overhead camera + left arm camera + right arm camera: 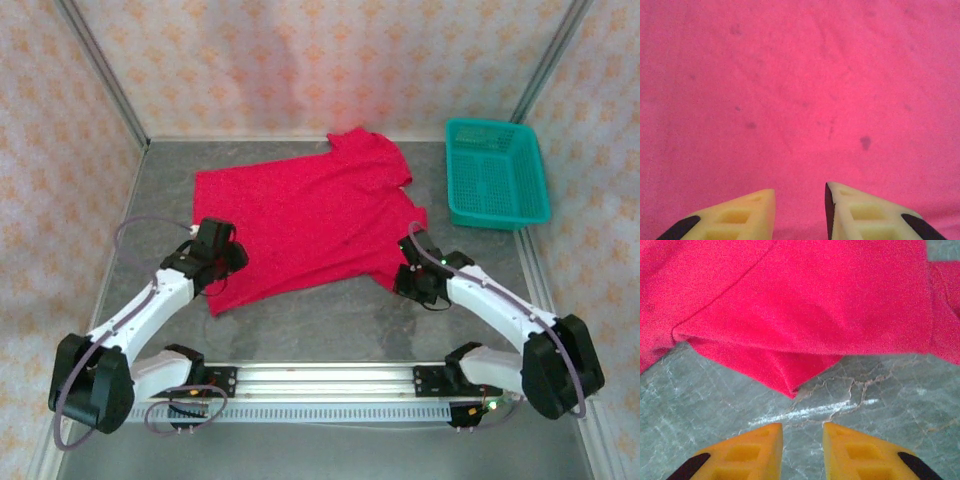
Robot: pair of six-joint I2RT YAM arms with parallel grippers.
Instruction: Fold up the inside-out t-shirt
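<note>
left end effector [222, 258] hides part of the t-shirt [310, 215].

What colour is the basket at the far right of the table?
Teal. The basket shows best in the top external view.

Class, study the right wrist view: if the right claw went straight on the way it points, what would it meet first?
Probably the folded corner of the t-shirt, just ahead of the right claw; if it angles down, the table first.

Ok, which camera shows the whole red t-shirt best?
Top external: the whole t-shirt lies spread out, most edges visible. Left wrist gives a close patch of flat cloth; right wrist, one doubled corner on the table.
</note>
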